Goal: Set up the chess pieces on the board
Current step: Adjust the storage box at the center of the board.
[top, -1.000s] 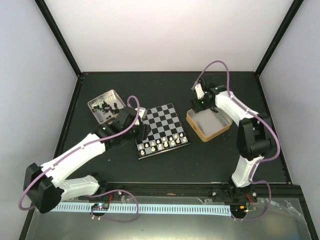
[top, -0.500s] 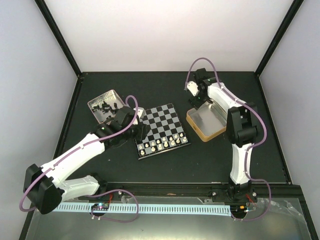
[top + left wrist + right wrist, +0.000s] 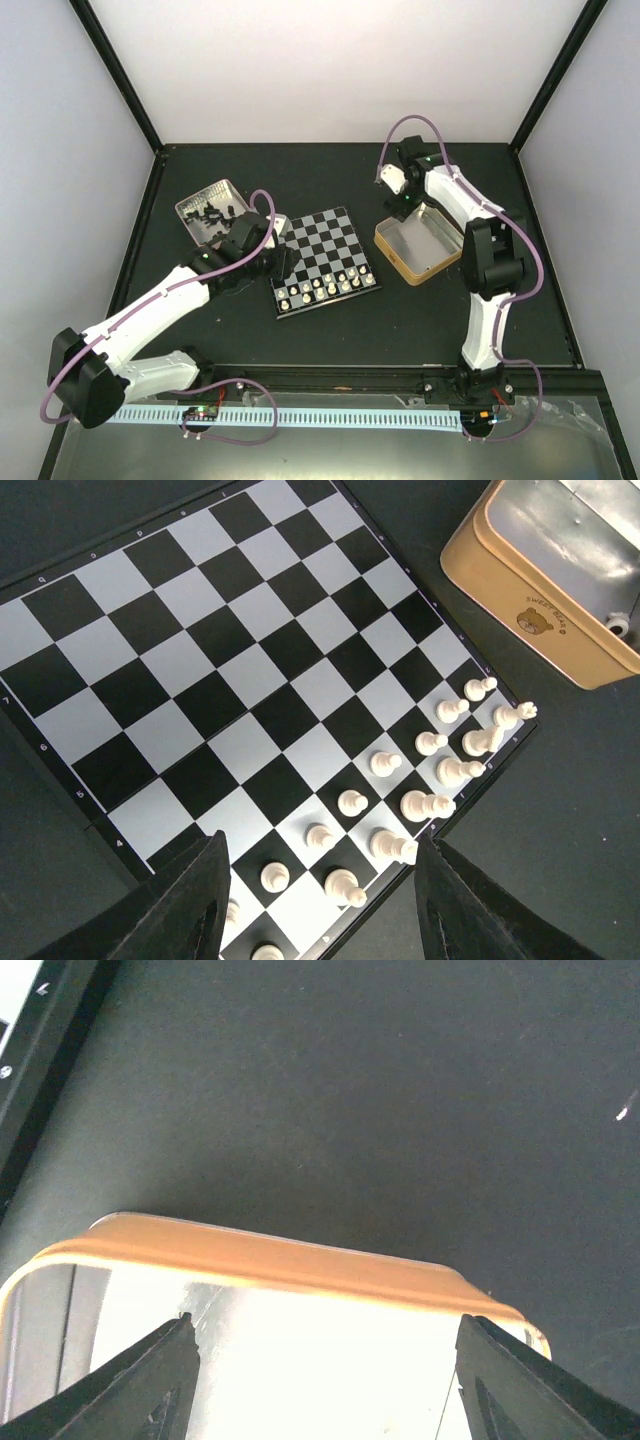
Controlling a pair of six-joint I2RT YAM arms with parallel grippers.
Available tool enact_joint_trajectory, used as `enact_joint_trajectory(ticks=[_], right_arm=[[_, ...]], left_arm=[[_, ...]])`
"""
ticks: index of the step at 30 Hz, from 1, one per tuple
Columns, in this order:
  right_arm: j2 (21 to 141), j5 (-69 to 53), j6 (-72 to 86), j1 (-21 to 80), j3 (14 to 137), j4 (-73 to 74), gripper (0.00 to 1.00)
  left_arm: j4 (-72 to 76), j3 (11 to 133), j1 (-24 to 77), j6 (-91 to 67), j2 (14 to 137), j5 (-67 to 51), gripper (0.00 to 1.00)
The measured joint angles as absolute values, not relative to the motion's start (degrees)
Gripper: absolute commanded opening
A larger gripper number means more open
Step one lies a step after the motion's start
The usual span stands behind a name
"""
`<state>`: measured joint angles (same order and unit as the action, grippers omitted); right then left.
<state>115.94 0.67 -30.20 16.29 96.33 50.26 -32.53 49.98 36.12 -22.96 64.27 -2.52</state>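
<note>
The board (image 3: pixel 330 235) lies mid-table, with cream-white chess pieces (image 3: pixel 328 288) standing in its two near rows. Black chess pieces (image 3: pixel 212 212) lie in a pinkish tray. My left gripper (image 3: pixel 284 262) hovers at the board's left near corner. In the left wrist view the left gripper (image 3: pixel 320 910) is open and holds nothing, with white pieces (image 3: pixel 385 763) on the board (image 3: pixel 250 630) below it. My right gripper (image 3: pixel 404 206) hangs over the far edge of the tan box (image 3: pixel 418 248). In the right wrist view the right gripper (image 3: pixel 330 1380) is open and empty above the box's rim (image 3: pixel 280 1260).
The pinkish tray (image 3: pixel 192 205) stands left of the board, behind my left arm. The tan box (image 3: pixel 520 610) sits close to the board's right side. A corner of the board (image 3: pixel 40 1020) shows in the right wrist view. Black frame rails bound the table.
My right arm has swung its elbow round and shifted the gripper toward the box's far edge, jaws a little wider. The left gripper has edged slightly left.
</note>
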Motion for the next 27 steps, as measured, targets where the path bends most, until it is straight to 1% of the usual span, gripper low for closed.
enact_joint_trajectory(ticks=[4, 8, 18, 27], right_arm=[[113.65, -0.45, -30.87, 16.05, 95.39, 52.12, 0.72], [113.78, -1.13, -30.81, 16.03, 95.42, 53.12, 0.72], [116.44, -0.51, -30.52, 16.08, 95.64, 54.0, 0.72], [120.42, 0.69, -30.35, 17.61, 99.53, 51.51, 0.72]], left_arm=[[-32.47, 49.95, 35.94, -22.96, 64.42, -2.85, 0.53], [-32.03, 49.76, 35.81, -22.94, 64.66, -3.46, 0.54], [-31.38, 49.65, 35.57, -22.87, 64.82, -4.49, 0.54], [-31.03, 49.65, 35.42, -22.83, 65.65, -4.78, 0.54]])
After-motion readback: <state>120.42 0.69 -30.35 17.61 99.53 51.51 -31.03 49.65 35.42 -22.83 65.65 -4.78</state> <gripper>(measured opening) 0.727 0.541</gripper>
